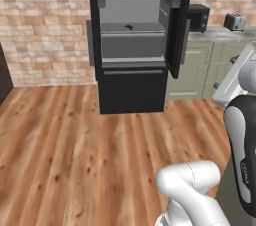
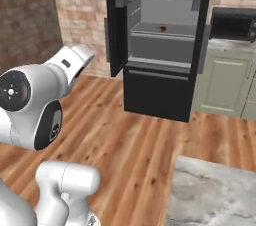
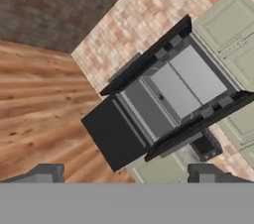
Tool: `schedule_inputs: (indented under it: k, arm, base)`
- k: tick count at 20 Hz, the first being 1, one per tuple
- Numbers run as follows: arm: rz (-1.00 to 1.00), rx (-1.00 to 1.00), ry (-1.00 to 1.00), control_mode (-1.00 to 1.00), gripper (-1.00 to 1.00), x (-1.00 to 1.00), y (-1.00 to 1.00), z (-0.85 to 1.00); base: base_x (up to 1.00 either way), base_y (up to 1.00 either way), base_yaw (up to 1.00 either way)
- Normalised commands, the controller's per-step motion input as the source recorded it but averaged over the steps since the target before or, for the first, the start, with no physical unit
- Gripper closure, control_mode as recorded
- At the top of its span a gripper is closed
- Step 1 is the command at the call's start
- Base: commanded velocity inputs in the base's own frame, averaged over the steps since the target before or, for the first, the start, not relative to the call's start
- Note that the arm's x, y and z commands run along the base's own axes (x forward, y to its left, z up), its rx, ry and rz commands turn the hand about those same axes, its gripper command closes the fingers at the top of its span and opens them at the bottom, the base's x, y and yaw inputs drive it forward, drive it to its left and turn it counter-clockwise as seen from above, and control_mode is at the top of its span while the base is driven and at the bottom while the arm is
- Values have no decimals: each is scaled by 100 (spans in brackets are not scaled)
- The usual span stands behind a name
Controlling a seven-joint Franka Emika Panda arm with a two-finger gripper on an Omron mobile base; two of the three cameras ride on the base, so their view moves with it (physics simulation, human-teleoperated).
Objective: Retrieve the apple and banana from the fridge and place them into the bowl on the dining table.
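wooden floor below, hand (image 3: 124,174) open, facing the fridge (image 3: 163,99).

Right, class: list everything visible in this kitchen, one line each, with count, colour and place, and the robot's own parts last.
Tall black two-door fridge: one, doors open, against the brick wall.
Small brownish item: one, on a fridge shelf; too small to identify.
Small black microwave: one, on the wall counter.
Silver toaster: one, same counter.
Pale marbled stone tabletop: one, beside the robot.
White arm's gripper: one, dark fingertips, open, holding nothing.
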Motion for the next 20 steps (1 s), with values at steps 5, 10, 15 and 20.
schedule_inputs:
  k: [5,10,15,20]
  arm:
    - [0,0,0,100,-100,0,0,0]
    - [0,0,0,100,-100,0,0,0]
    - [0,0,0,100,-100,0,0,0]
    - [0,0,0,100,-100,0,0,0]
  base:
    - [100,-1,6]
    - [100,-6,4]
    - [100,-22,0]
    - [100,-15,0]
